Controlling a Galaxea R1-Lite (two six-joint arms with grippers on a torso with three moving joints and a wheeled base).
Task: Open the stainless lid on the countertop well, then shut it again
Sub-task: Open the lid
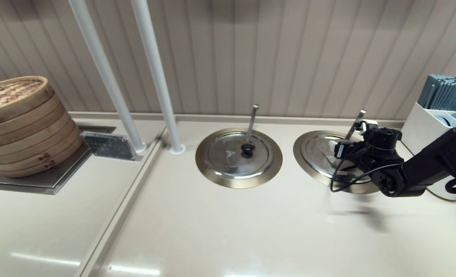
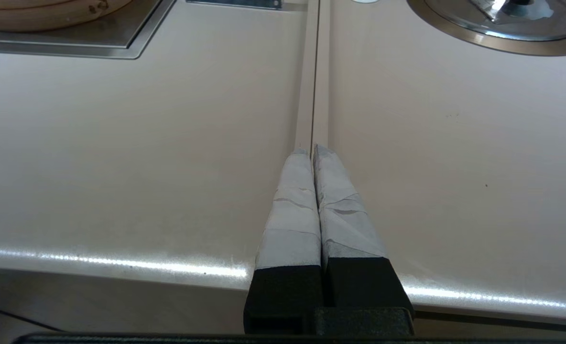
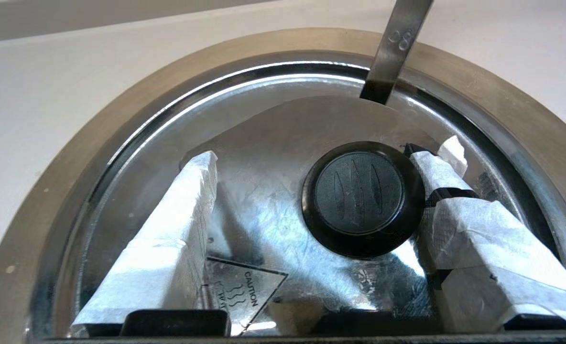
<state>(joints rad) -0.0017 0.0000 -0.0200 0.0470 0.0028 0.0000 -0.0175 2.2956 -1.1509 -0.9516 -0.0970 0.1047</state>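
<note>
The stainless lid [image 1: 320, 150] lies shut in the countertop well, inside the brass-coloured ring [image 1: 301, 154], on the right of the counter. The slanting ladle handle [image 1: 356, 124] sticks out at its far edge. My right gripper [image 1: 353, 152] hovers over the lid's middle. In the right wrist view this gripper [image 3: 316, 160] is open, its taped fingers either side of the black knob [image 3: 359, 196]. One finger [image 3: 440, 177] is right beside the knob; the other stands well off it. Around them show the lid [image 3: 264, 143] and ring [image 3: 72, 157]. My left gripper [image 2: 311, 150] is shut, parked over the counter seam near the front edge.
The twin lid [image 1: 232, 154] with the upright ladle handle [image 1: 253, 121] sits left of the task well. Bamboo steamers [image 1: 20, 123] stand far left, beside a small sign [image 1: 108, 145] and two white poles [image 1: 155, 73]. A white utensil holder [image 1: 440, 104] stands at the right edge.
</note>
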